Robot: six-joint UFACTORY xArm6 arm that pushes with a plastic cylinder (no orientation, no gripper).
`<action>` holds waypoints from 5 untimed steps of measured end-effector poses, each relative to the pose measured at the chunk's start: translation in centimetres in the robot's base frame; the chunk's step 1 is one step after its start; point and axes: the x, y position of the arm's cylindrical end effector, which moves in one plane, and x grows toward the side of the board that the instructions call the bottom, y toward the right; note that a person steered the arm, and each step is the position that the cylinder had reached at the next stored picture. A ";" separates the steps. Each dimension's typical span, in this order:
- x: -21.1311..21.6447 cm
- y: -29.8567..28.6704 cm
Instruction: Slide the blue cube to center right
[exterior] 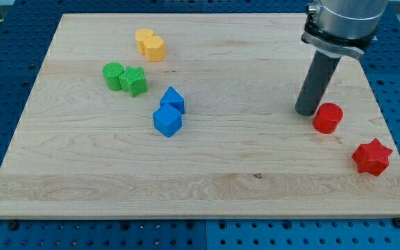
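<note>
The blue cube point(167, 121) sits well to the view's left of my tip point(305, 111), touching a second blue block point(173, 100) just above it. You see my tip just left of the red cylinder point(328, 118); it is a plain rod with no fingers. The red star point(371, 157) lies lower right on the counter point(207, 187).

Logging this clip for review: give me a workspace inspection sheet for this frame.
Surface: wooden board, flat.
Job's things: blue cube left of centre, touching a second blue block above it.
Clutter: two green blocks; two yellow blocks; red cylinder; red star.
Tip: my tip just left of the red cylinder, far right of the blue cube.
Cables: nothing seen.
Surroundings: blue perforated table.
</note>
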 end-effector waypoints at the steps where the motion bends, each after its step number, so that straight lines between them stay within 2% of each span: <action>1: 0.2 2.1; 3: 1.5 4.2; 5: 2.8 2.1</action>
